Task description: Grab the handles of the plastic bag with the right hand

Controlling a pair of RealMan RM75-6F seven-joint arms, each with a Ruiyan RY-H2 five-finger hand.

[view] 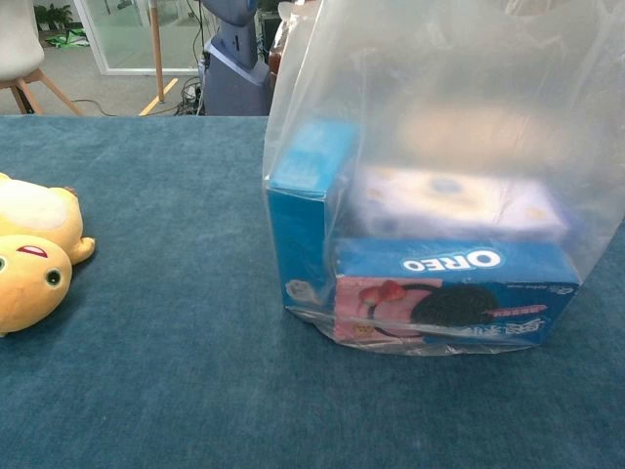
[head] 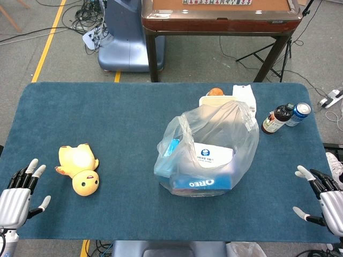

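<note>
plastic bag holding an oreo box stands mid-table. right hand at four o'clock, left hand at eight o'clock, both released, fingers spread, grasping nothing.

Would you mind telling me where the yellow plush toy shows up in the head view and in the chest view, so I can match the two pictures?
Head view: the yellow plush toy lies on the blue table at lower left, well left of the plastic bag.
Chest view: it sits at the left edge, partly cut off.
Shared landmark: the Oreo box inside the bag, also in the chest view.
</note>
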